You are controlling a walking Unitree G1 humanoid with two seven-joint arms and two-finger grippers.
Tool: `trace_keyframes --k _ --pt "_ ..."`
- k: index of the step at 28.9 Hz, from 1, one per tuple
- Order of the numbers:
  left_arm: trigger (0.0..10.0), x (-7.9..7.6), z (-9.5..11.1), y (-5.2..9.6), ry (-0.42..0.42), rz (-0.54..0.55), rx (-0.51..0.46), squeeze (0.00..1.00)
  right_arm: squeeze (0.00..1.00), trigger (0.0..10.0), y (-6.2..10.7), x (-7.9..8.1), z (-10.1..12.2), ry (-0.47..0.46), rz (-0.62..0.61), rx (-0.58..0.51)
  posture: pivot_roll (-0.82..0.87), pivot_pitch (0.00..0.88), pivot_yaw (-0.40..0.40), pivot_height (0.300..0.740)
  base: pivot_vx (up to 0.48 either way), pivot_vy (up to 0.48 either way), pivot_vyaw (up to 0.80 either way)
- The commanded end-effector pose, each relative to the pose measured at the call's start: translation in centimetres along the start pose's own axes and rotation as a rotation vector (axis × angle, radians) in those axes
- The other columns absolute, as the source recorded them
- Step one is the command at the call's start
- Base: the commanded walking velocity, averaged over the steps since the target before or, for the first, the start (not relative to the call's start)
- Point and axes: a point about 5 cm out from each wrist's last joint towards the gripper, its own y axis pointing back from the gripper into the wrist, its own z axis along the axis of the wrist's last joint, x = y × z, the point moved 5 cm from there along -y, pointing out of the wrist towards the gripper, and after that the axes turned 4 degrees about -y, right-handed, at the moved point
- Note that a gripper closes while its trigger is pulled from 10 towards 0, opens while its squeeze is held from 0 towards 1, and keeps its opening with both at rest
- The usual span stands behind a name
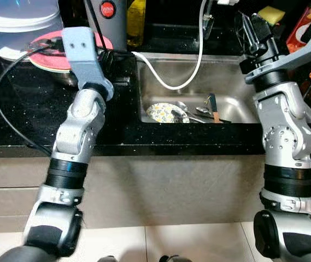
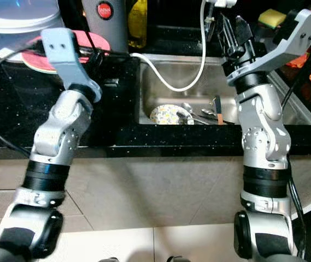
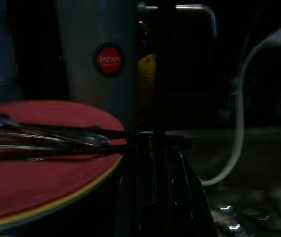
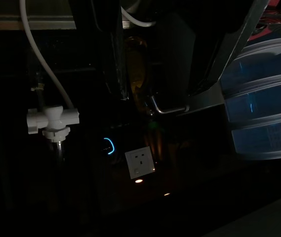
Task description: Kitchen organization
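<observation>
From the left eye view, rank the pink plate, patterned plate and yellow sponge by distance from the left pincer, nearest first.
1. Pink plate: on the counter, right by the left pincer.
2. Patterned plate: in the sink, to its right.
3. Yellow sponge: far right, behind the sink.

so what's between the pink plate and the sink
A stretch of black countertop. The left gripper reaches over it beside the pink plate. The left eye view shows this.

Brushed steel sink (image 1: 242, 106) set in glossy speckled black counter (image 1: 29, 117).
</observation>
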Motion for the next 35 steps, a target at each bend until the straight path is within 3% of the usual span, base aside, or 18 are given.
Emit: trace_keyframes --k 1,3,6,10,15,18,21,25,30,35 --pt "10.0 0.7 1.7 -0.2 -0.184 -0.008 -0.059 0.00 0.00 10.0 0.1 -0.3 0.1 -0.004 -0.010 0.000 0.08 0.035 -0.057 0.740 0.000 0.000 0.00" --pt "10.0 1.1 3.0 -0.2 -0.328 -0.029 -0.113 0.00 0.00 10.0 -0.1 0.2 -0.1 -0.018 0.004 0.000 0.08 0.033 -0.057 0.740 0.000 0.000 0.00" --pt "10.0 0.7 3.4 -0.2 -0.401 -0.062 -0.140 0.00 0.00 10.0 -0.2 0.6 -0.2 -0.032 0.017 0.000 0.09 0.029 -0.054 0.740 0.000 0.000 0.00" --pt "10.0 -1.5 3.2 -0.1 -0.532 -0.163 -0.154 0.00 0.00 10.0 -0.6 2.8 -0.7 -0.092 0.084 0.006 0.08 0.023 -0.048 0.740 0.000 0.000 0.00" --pt "10.0 -2.2 1.9 -0.5 -0.561 -0.201 -0.079 0.00 0.00 10.0 -0.6 4.5 -1.0 -0.124 0.140 0.019 0.08 0.023 -0.048 0.740 0.000 0.000 0.00" --pt "10.0 -1.3 0.4 -1.3 -0.539 -0.179 0.028 0.00 0.00 10.0 -0.5 6.0 -0.8 -0.133 0.196 0.010 0.07 0.023 -0.039 0.740 0.000 0.000 0.00" --pt "10.0 -0.7 0.1 -1.5 -0.547 -0.167 0.053 0.00 0.00 10.0 -0.5 6.5 -0.7 -0.134 0.216 0.006 0.07 0.025 -0.037 0.740 0.000 0.000 0.00" --pt "10.0 -0.2 -0.7 -1.4 -0.613 -0.206 0.081 0.00 0.00 10.0 -0.1 7.1 -0.6 -0.144 0.252 0.020 0.07 0.028 -0.035 0.740 0.000 0.000 0.00" --pt "10.0 -2.1 -1.1 -0.4 -0.667 -0.374 0.066 0.00 0.00 10.0 0.1 7.4 -2.1 -0.170 0.227 0.074 0.08 0.031 -0.034 0.740 0.000 0.000 0.00" --pt "10.0 -2.6 -0.5 -0.6 -0.691 -0.390 0.039 0.00 0.00 10.0 0.1 7.5 -3.7 -0.178 0.191 0.112 0.08 0.030 -0.033 0.740 0.000 0.000 0.00"
